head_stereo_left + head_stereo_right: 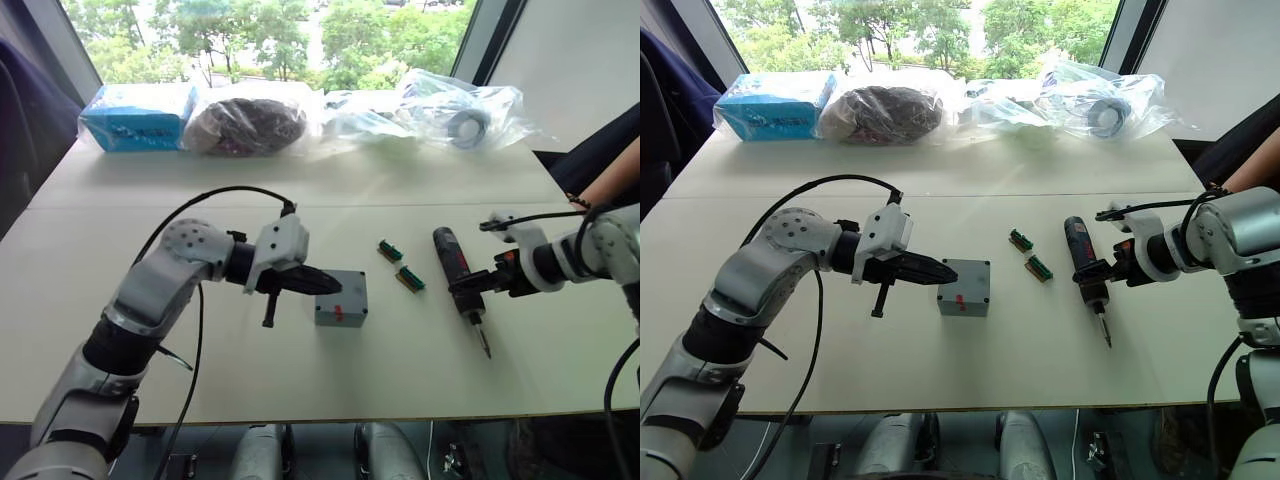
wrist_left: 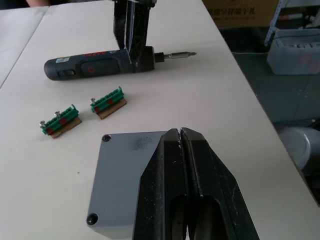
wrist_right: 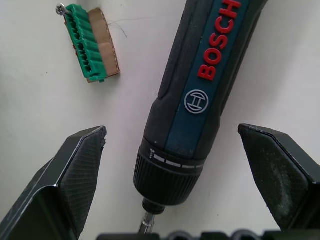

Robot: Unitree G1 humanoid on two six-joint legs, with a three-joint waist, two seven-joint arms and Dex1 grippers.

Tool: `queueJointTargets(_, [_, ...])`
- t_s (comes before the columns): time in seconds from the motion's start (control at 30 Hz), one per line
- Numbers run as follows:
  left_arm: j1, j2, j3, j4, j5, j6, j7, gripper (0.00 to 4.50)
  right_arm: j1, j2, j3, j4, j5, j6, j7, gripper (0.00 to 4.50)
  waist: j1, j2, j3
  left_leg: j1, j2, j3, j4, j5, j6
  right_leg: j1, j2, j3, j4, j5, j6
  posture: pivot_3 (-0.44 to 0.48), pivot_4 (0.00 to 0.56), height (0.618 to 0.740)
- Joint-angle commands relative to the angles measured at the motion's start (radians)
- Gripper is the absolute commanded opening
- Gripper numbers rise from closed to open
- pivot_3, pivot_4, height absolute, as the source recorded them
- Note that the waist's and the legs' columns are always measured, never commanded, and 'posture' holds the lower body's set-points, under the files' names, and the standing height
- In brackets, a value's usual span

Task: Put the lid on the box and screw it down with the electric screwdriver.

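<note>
The grey box (image 1: 338,313), red mark on its side, stands mid-table with the flat grey lid (image 2: 122,170) sitting on top of it. My left gripper (image 2: 180,133) is shut with nothing between its fingers, and its tips lie over the lid's top. To the right, the black electric screwdriver (image 1: 456,265) lies flat on the table, bit pointing toward the front edge. My right gripper (image 3: 172,131) is open, one finger on each side of the screwdriver's front collar, not closed on it.
Two small green pieces (image 1: 390,250) (image 1: 410,279) lie between box and screwdriver. A blue packet (image 1: 138,115) and plastic bags (image 1: 245,125) line the table's far edge. A person's arm (image 1: 610,180) shows at the right.
</note>
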Motion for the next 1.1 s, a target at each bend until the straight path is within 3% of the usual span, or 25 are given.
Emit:
queueJointTargets(0.03, [0.015,0.001,0.023,-0.045,-0.014,0.02,0.04,0.0,-0.044,0.0,0.075,0.061,-0.069,-0.064,0.07,4.48,-0.001,0.0,0.0,0.0,0.0,0.0,0.0,0.0,0.0,0.0,0.0,0.0,0.0,0.0,0.0,0.0,0.15,0.74])
queueJointTargets(0.13, [0.028,0.0,0.025,-0.061,-0.017,0.032,0.061,0.0,-0.064,0.007,0.133,0.099,-0.109,-0.096,0.127,4.48,-0.002,0.0,0.0,-0.001,0.0,0.0,0.001,0.0,0.0,0.0,0.0,0.0,0.0,0.0,0.0,0.0,0.15,0.74])
queueJointTargets(0.23, [0.047,-0.006,0.034,-0.077,-0.024,0.041,0.088,0.0,-0.079,0.027,0.19,0.15,-0.159,-0.128,0.168,3.89,-0.002,0.0,0.0,-0.001,0.0,0.0,0.001,0.0,0.0,0.0,0.0,0.0,0.0,0.0,0.0,0.0,0.15,0.74])
queueJointTargets(0.43, [0.049,-0.021,0.032,-0.078,-0.033,0.051,0.124,0.0,-0.106,0.073,0.267,0.226,-0.258,-0.184,0.237,1.84,-0.005,-0.002,-0.001,0.0,0.0,0.0,0.002,0.0,0.0,0.0,0.001,0.0,0.001,0.0,0.001,0.0,0.15,0.74])
queueJointTargets(0.7, [0.052,-0.02,0.048,-0.045,-0.031,0.044,0.151,0.0,-0.138,0.067,0.241,0.305,-0.355,-0.236,0.281,1.77,-0.003,-0.004,-0.002,0.002,0.001,0.0,0.002,0.0,0.0,0.003,0.001,0.0,0.001,0.0,0.0,0.0,0.15,0.74])
queueJointTargets(0.87, [0.039,-0.013,0.091,0.049,-0.042,0.038,0.142,0.0,-0.319,0.103,0.017,0.455,-0.372,-0.434,0.186,1.77,-0.003,0.007,0.004,0.0,-0.002,0.002,0.002,0.001,-0.002,0.0,0.001,0.001,0.001,0.003,0.001,0.0,0.15,0.74])
queueJointTargets(0.93, [0.028,-0.013,0.102,0.084,-0.055,0.042,0.123,0.0,-0.34,0.145,-0.162,0.41,-0.306,-0.499,0.103,1.77,-0.004,0.009,0.005,-0.002,-0.002,0.002,0.002,0.001,-0.002,-0.004,0.001,0.001,0.002,0.006,0.006,0.0,0.15,0.74])
queueJointTargets(1.03, [0.004,-0.029,0.101,0.14,-0.069,0.053,0.101,0.0,-0.209,0.285,-0.549,0.082,-0.094,-0.619,0.002,1.77,-0.002,0.009,0.005,-0.005,0.0,0.001,0.0,0.005,-0.008,-0.006,0.004,0.0,0.001,0.006,0.006,0.0,0.15,0.74])
queueJointTargets(1.1, [-0.013,-0.032,0.078,0.197,-0.034,0.018,0.09,0.0,-0.073,0.401,-0.678,-0.174,-0.002,-0.618,-0.076,1.77,0.001,0.008,0.005,-0.006,0.003,0.0,-0.001,0.006,-0.009,-0.006,0.008,-0.001,0.001,0.006,0.007,0.0,0.15,0.74])
